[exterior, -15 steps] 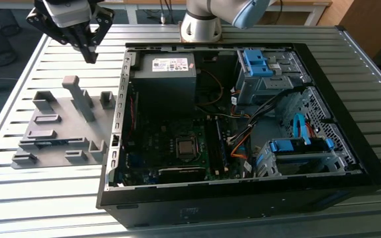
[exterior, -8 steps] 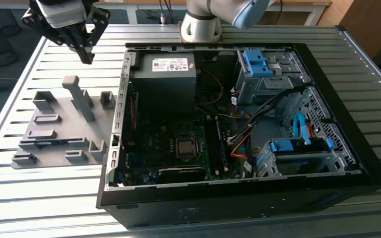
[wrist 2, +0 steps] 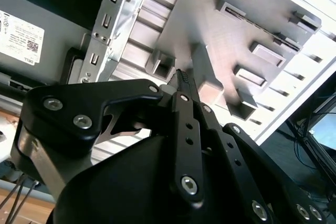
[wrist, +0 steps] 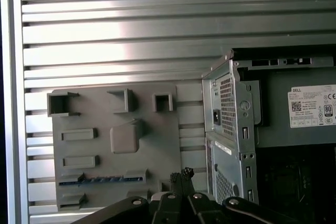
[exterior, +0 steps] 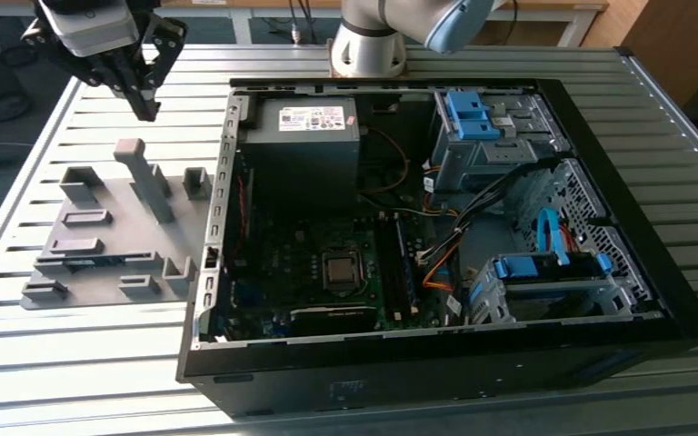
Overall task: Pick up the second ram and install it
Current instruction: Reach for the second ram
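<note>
The second ram (wrist: 100, 180) is a thin blue-green stick standing on edge in a slot of the grey fixture plate (wrist: 152, 145), between two low grey blocks. In the exterior view the second ram (exterior: 88, 262) lies near the plate's front on the exterior view's left. My gripper (exterior: 145, 109) hangs high above the slatted table, beyond the plate's far end and well apart from the stick. Both wrist views show my gripper (wrist: 181, 173) (wrist 2: 182, 78) with its black fingertips pressed together and nothing between them.
An open computer case (exterior: 222, 182) lies right of the fixture plate (exterior: 113, 195), holding a power supply (exterior: 306, 123), motherboard (exterior: 324, 268), cables and blue drive cages (exterior: 543, 268). A tall grey post (exterior: 143, 177) rises from the plate. The arm's base (exterior: 367, 45) stands at the back.
</note>
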`<move>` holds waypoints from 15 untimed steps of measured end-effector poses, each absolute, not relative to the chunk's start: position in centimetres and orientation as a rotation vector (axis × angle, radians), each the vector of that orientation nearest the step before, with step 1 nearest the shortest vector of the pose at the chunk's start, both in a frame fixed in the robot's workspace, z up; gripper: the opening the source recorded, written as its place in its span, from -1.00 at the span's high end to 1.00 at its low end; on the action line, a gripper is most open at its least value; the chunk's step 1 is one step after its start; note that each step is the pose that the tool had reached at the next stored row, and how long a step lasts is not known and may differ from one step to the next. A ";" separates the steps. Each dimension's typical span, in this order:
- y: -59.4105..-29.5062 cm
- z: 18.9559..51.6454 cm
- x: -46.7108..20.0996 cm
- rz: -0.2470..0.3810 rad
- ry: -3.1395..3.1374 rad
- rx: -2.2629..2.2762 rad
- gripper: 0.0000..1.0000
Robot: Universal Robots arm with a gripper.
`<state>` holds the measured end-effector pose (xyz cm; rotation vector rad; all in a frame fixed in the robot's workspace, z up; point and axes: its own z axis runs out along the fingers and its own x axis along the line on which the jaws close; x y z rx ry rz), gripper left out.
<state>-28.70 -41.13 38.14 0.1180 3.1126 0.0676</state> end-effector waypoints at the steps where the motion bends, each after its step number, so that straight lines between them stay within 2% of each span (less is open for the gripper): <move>1: -41.1 38.1 -28.9 0.068 3.113 0.118 0.79; 15: -41.1 38.1 -30.4 0.068 3.113 0.118 0.79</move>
